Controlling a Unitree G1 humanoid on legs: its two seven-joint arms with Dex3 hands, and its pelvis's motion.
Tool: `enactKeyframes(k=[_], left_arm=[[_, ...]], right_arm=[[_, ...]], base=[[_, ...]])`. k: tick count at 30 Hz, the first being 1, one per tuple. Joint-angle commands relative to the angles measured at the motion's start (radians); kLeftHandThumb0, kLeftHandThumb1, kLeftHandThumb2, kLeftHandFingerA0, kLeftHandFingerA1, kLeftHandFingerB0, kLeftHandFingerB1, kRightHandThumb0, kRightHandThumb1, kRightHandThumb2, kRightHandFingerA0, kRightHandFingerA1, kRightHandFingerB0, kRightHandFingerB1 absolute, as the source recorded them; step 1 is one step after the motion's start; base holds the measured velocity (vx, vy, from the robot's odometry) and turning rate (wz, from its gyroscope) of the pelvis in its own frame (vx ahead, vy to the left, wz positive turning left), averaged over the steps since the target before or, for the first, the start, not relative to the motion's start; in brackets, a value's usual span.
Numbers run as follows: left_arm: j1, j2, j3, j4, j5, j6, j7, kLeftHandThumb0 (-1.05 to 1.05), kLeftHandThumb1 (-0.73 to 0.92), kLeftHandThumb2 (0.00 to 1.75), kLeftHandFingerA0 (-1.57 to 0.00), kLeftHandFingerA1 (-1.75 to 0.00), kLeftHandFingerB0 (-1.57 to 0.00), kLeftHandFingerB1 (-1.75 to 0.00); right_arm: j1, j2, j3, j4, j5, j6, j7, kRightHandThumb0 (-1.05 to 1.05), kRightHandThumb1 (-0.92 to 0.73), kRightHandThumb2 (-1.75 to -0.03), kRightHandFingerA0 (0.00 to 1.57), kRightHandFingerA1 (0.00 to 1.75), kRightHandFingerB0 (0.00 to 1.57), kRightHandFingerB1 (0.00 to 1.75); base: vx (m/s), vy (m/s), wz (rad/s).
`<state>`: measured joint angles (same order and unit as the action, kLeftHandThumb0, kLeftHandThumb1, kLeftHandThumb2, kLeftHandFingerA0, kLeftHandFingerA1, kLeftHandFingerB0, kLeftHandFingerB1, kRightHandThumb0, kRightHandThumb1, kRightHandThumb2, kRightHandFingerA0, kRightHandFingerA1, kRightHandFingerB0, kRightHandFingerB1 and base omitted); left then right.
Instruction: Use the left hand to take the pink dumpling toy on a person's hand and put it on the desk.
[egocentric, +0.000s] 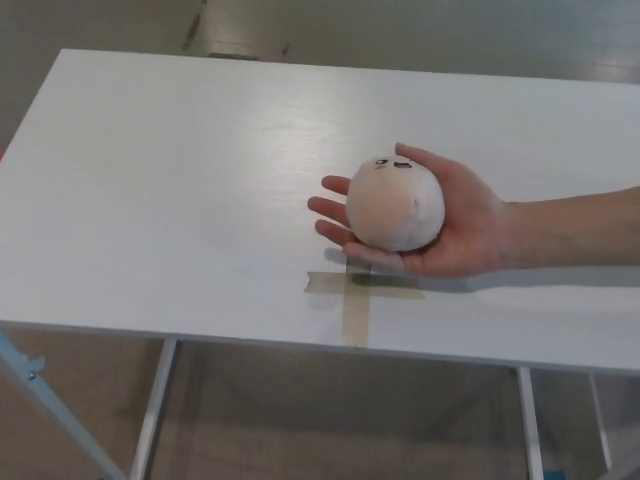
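Overhead, round pink dumpling toy face up, cupped in person's hand, above desk

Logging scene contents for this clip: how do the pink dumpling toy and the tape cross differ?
The pink dumpling toy is round and plump, while the tape cross is flat. The toy rests in a person's hand above the desk; the cross is stuck to the desk surface. The toy is pale pink with a small face; the cross is dull tan. Both sit near the desk's front middle.
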<state>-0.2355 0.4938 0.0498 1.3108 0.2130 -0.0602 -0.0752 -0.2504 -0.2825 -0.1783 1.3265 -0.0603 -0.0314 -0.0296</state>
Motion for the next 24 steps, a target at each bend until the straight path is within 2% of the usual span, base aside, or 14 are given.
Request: enactKeyframes(k=[1,4,5,8,10,11,12,13,14,16,17,18,20,24], left_arm=[[0.002,0.001,0.006,0.002,-0.018,-0.004,-0.017,-0.37,0.49,0.73,-0.74,-0.58,-0.43,-0.47],[0.004,-0.004,0.009,-0.005,-0.020,-0.018,-0.014,-0.37,0.49,0.73,-0.74,-0.58,-0.43,-0.47],[0.004,-0.008,0.012,-0.012,-0.024,-0.026,-0.013,-0.28,0.59,0.58,-0.81,-0.50,-0.47,-0.39],[0.027,-0.019,0.028,-0.071,-0.049,-0.084,-0.032,-0.28,0.57,0.58,-0.82,-0.55,-0.46,-0.38],[0.052,-0.018,0.029,-0.119,-0.056,-0.119,-0.051,-0.28,0.55,0.57,-0.80,-0.51,-0.46,-0.38],[0.070,-0.016,0.027,-0.150,-0.058,-0.136,-0.061,-0.28,0.55,0.56,-0.74,-0.46,-0.46,-0.38],[0.121,-0.007,0.026,-0.230,-0.065,-0.171,-0.083,-0.39,0.45,0.68,-0.61,-0.52,-0.40,-0.45],[0.121,-0.007,0.026,-0.230,-0.065,-0.171,-0.083,-0.39,0.45,0.68,-0.61,-0.52,-0.40,-0.45],[0.239,0.012,0.043,-0.418,-0.097,-0.212,-0.117,-0.46,0.43,0.70,-0.51,-0.50,-0.38,-0.44],[0.315,0.019,0.059,-0.548,-0.120,-0.221,-0.135,-0.50,0.43,0.70,-0.48,-0.49,-0.39,-0.44],[0.386,0.023,0.080,-0.662,-0.148,-0.234,-0.153,-0.49,0.47,0.55,-0.52,-0.41,-0.42,-0.36],[0.421,0.024,0.091,-0.716,-0.162,-0.242,-0.163,-0.49,0.47,0.55,-0.52,-0.41,-0.42,-0.36],[0.610,0.050,0.150,-0.977,-0.263,-0.335,-0.257,-0.55,0.49,0.56,-0.51,-0.39,-0.38,-0.34],[0.806,0.065,0.243,-1.253,-0.407,-0.400,-0.344,-0.54,0.48,0.55,-0.49,-0.39,-0.35,-0.33]], right_arm=[[0.005,-0.006,-0.002,0.004,0.004,-0.003,0.009,-0.21,-0.71,-0.61,0.66,0.46,0.52,0.42],[0.005,-0.006,-0.002,0.004,0.004,-0.002,0.010,-0.21,-0.71,-0.61,0.66,0.46,0.52,0.42],[0.005,-0.007,0.000,0.004,0.002,-0.001,0.011,-0.21,-0.71,-0.61,0.66,0.46,0.52,0.41],[0.010,-0.005,0.004,0.004,-0.002,-0.003,0.012,-0.21,-0.71,-0.61,0.66,0.46,0.52,0.41],[0.011,-0.006,0.005,0.004,-0.002,-0.003,0.012,-0.21,-0.71,-0.61,0.66,0.46,0.51,0.41],[0.011,-0.007,0.004,0.004,-0.001,-0.004,0.013,-0.21,-0.71,-0.61,0.66,0.46,0.51,0.41],[0.014,-0.009,0.005,0.004,-0.001,-0.005,0.014,-0.21,-0.71,-0.61,0.66,0.46,0.51,0.41],[0.014,-0.009,0.005,0.004,-0.001,-0.005,0.014,-0.21,-0.71,-0.61,0.66,0.46,0.51,0.41],[0.016,-0.009,0.005,0.003,-0.001,-0.007,0.017,-0.21,-0.72,-0.61,0.66,0.46,0.51,0.41],[0.017,-0.010,0.005,0.003,0.000,-0.008,0.018,-0.21,-0.72,-0.61,0.65,0.46,0.51,0.41],[0.017,-0.009,0.004,0.003,0.001,-0.007,0.020,-0.22,-0.72,-0.62,0.65,0.46,0.51,0.41],[0.017,-0.008,0.004,0.004,0.001,-0.007,0.020,-0.22,-0.72,-0.62,0.65,0.46,0.51,0.41],[0.013,-0.009,0.005,0.006,0.000,-0.001,0.019,-0.22,-0.72,-0.62,0.65,0.46,0.51,0.41],[0.011,-0.014,0.002,0.006,0.001,0.000,0.016,-0.22,-0.72,-0.62,0.65,0.46,0.51,0.41]], base=[[0.00,0.000,0.00],[0.00,0.000,0.00],[0.00,0.000,0.00],[0.00,0.000,0.00],[0.00,0.000,0.00],[0.00,0.000,0.00],[0.00,0.000,0.00],[0.00,0.000,0.00],[0.00,0.000,0.00],[0.00,0.000,0.00],[0.00,0.000,0.00],[0.00,0.000,0.00],[0.00,0.000,0.00],[0.00,0.000,0.00]])
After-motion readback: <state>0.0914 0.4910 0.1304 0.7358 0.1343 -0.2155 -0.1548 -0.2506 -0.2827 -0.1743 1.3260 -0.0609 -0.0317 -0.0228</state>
